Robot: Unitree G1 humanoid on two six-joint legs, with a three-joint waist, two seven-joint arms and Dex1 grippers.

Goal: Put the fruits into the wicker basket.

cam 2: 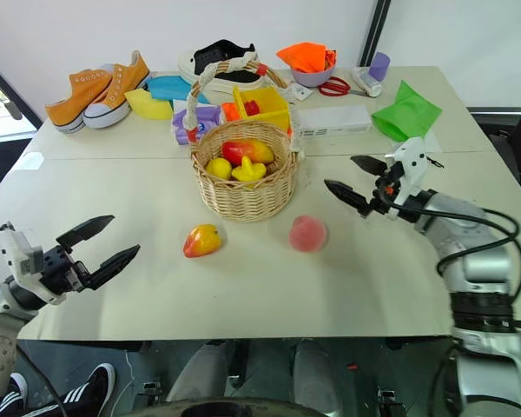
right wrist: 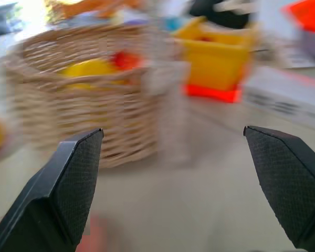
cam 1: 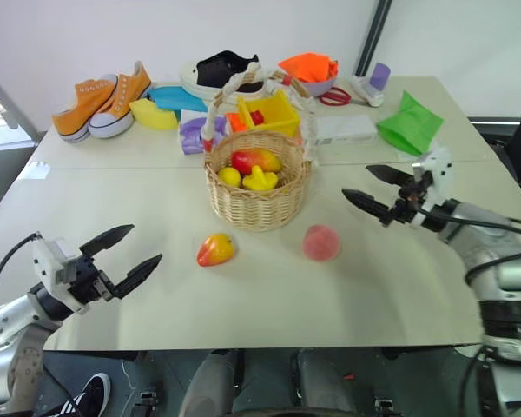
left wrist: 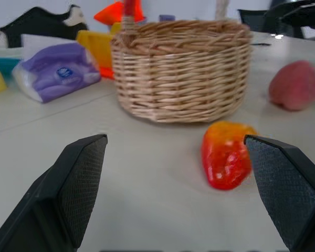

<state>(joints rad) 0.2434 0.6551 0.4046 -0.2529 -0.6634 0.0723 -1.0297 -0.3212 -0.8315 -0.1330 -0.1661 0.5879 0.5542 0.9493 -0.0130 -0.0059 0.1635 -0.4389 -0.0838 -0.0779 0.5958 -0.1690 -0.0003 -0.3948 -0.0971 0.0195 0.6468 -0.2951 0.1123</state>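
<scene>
Two toy fruits, a yellow-orange-red mango and a round pink peach, lie on the pale bench just before the round tan wicker basket, which holds red and yellow fruits. Left wrist view: the left hand gapes empty toward mango and basket. Right wrist view: the right hand gapes empty facing the basket.

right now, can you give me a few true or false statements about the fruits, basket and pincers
1. The mango lies on the table in front of the basket. True.
2. The peach is inside the basket. False: it lies on the table.
3. The left pincer is open and empty. True.
4. The right pincer grips the peach. False: it is open, apart from it.
5. The basket is empty. False: it holds red and yellow fruits.
</scene>
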